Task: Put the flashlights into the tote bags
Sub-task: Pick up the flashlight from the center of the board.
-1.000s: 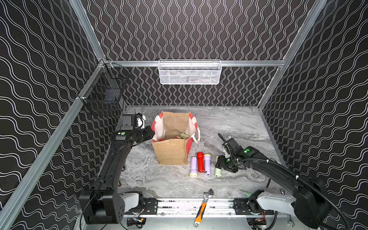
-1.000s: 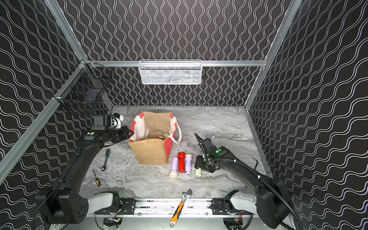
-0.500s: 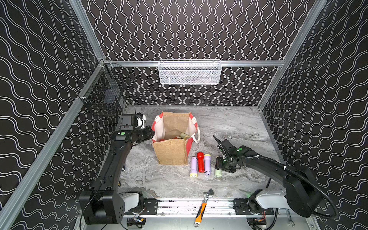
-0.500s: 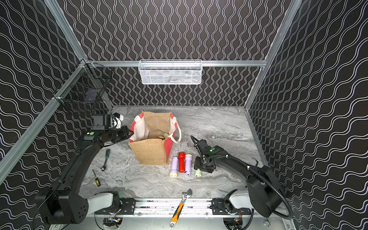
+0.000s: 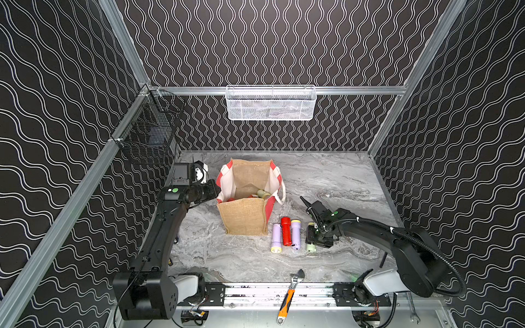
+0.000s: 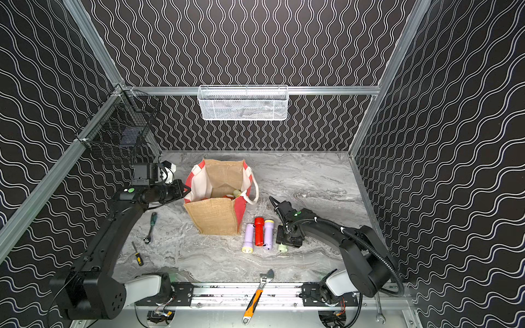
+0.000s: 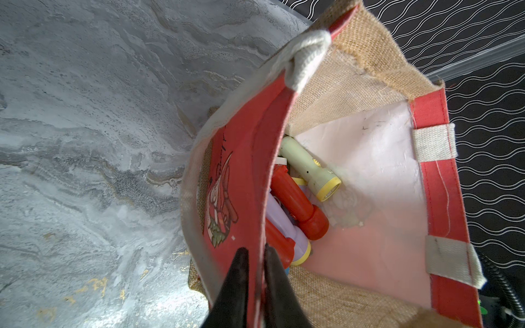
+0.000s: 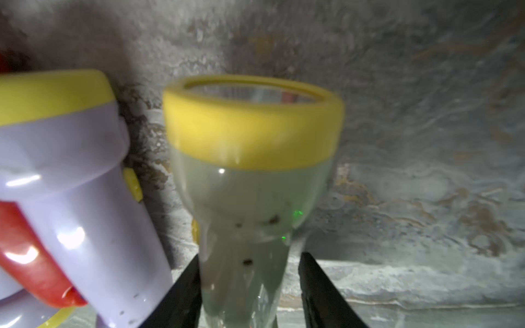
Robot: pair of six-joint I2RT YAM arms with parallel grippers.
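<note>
Boxy tote bag of coarse tan jute, with red printed faces, smooth white lining and white rope handles, upright near the middle of the grey marbled desk. Inside, a heap of glossy plastic flashlights: pale green, red, lilac, some yellow-headed.

At the bag's 5 o'clock, side by side on the desk: lilac flashlight, red flashlight, yellow-headed lilac flashlight, then at 3 o'clock a pale green flashlight, head toward 12 o'clock.

Left arm stretched forward, wrist slanted down, left jaws pinched tight on the bag's red wall at 9 o'clock.

Right arm bent low, right jaws straddling the pale green flashlight's slim handle: one side touching, a slit at the other, not closed.
</note>
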